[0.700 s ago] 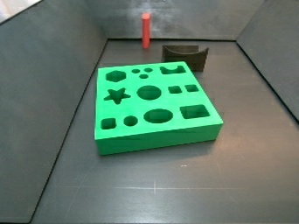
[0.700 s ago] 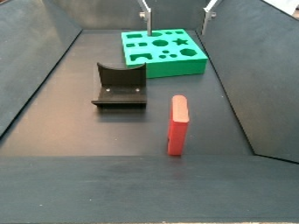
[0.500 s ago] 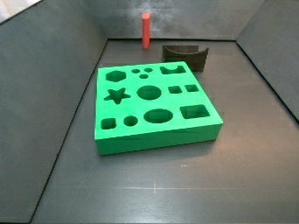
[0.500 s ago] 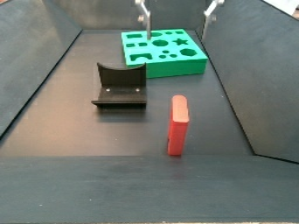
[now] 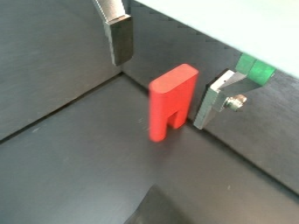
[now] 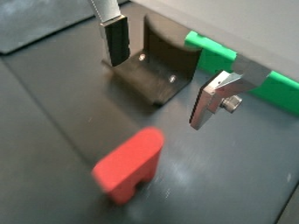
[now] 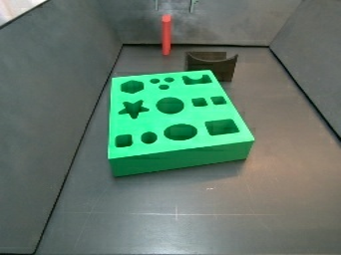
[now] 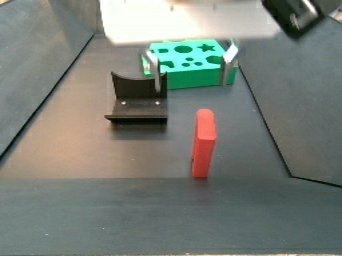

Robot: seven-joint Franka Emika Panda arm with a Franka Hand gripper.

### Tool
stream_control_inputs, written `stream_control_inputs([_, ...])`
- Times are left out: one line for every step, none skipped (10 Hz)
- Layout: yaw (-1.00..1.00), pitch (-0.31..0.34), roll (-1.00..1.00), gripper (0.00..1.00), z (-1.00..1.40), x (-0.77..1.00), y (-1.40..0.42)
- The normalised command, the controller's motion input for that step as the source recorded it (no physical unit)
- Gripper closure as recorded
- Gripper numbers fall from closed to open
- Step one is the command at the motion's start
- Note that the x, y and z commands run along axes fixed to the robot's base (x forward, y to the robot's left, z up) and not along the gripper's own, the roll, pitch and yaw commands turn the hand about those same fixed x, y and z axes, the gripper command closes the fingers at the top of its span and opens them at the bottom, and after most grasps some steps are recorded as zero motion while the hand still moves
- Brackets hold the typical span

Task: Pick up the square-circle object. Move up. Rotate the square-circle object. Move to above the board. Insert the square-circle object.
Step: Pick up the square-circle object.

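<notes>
I saw my tool (image 5: 166, 70) had come down lower than a moment before, its fingers (image 5: 118, 39) wide apart and holding nothing, over the square-circle object (image 8: 203, 143) standing on the floor far from the board (image 7: 173, 120), so grabbing looked next.

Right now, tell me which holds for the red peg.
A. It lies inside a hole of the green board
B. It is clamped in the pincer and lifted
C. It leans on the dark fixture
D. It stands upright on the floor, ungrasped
D: the square-circle object stands upright on the bare floor, apart from the board and the fixture; the pincer hangs open above it, its fingers not touching.
</notes>
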Motion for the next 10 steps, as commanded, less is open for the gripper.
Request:
stream_control_inputs([-0.19,0.000,-0.07,0.00,-0.29,-0.26,0.65])
stream_control_inputs([-0.18,0.007,-0.10,0.00,-0.26,-0.19,0.49])
stream_control_inputs([-0.19,0.011,-0.13,0.00,-0.38,0.13,0.41])
stream_control_inputs([-0.23,0.004,-0.16,0.00,-0.38,0.20,0.34])
stream_control_inputs([-0.19,0.000,-0.15,0.00,-0.46,0.03,0.14])
stream_control_inputs([-0.09,0.000,-0.23,0.00,-0.59,0.00,0.07])
stream_control_inputs([-0.01,0.054,-0.27,0.00,-0.54,-0.15,0.07])
stream_control_inputs([0.03,0.053,-0.26,0.00,-0.34,-0.18,0.02])
stream_control_inputs([0.07,0.000,-0.08,0.00,-0.09,-0.08,0.00])
stream_control_inputs([0.00,-0.019,-0.01,0.00,-0.02,-0.10,0.00])
